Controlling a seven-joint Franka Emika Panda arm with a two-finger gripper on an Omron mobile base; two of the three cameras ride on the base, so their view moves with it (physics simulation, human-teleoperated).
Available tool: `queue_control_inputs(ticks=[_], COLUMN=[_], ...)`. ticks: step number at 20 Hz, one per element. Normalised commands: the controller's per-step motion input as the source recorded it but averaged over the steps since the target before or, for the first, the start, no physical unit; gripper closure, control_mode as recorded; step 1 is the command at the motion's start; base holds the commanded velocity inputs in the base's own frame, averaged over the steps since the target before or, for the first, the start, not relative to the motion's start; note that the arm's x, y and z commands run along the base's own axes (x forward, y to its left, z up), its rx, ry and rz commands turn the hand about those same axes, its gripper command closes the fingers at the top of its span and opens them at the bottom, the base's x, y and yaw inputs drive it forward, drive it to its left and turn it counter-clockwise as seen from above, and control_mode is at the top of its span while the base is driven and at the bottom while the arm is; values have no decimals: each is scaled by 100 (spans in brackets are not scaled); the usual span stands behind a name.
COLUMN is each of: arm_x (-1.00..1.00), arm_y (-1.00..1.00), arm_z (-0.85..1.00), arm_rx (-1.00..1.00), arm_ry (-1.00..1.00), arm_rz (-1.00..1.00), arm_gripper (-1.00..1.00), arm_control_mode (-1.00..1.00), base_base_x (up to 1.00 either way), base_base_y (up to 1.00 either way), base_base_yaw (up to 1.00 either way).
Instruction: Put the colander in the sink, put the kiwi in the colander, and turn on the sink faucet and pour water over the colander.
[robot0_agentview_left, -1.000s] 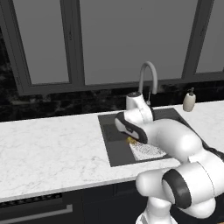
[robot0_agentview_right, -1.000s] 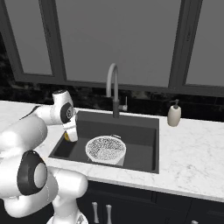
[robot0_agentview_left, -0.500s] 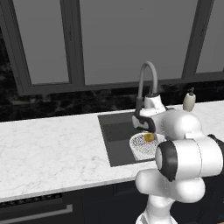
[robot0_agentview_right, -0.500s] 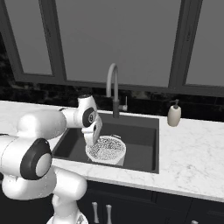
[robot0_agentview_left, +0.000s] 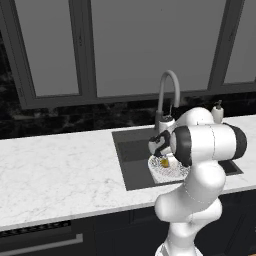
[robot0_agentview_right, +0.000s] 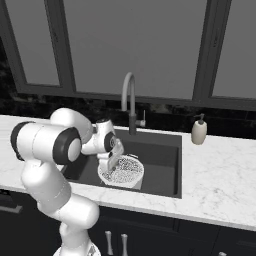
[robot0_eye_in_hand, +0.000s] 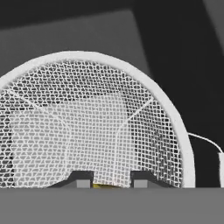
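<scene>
Hand (robot0_agentview_left: 164, 159) clamped on kiwi (robot0_agentview_left: 164, 162), apparently inside colander (robot0_agentview_right: 129, 170) rim, colander near sink (robot0_agentview_right: 167, 162) front wall

Your tabletop (robot0_agentview_right: 220, 170) is carrying the soap bottle (robot0_agentview_right: 199, 132) | sink (robot0_agentview_right: 162, 165) is sitting sunk into it | colander (robot0_agentview_right: 127, 170) is resting on the sink floor

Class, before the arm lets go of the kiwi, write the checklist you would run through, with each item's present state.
1. Colander sits inside the sink: ok.
2. Gripper is above the colander's mesh: ok.
3. Kiwi is held between the fingers: ok, yellow shows between the tips in the hand view.
4. Kiwi is low enough for a gentle drop: cannot tell.
5. Sink faucet is running: not ok, no water visible.
</scene>
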Motion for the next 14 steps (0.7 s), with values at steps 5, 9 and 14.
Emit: queue_control_inputs(ticks=[5,9,14], arm_x=[9,11,6], arm_y=[-2,0,0], arm_z=[-81,-60,-34], arm_rx=[-1,-1,0], arm_ry=[0,0,0], arm_rz=[-7,-7,-6], arm_gripper=[100,100,-100], arm_control_mode=[-100,-100,-100], base_base_x=[0,0,0], base_base_y=[0,0,0], base_base_yaw=[0,0,0])
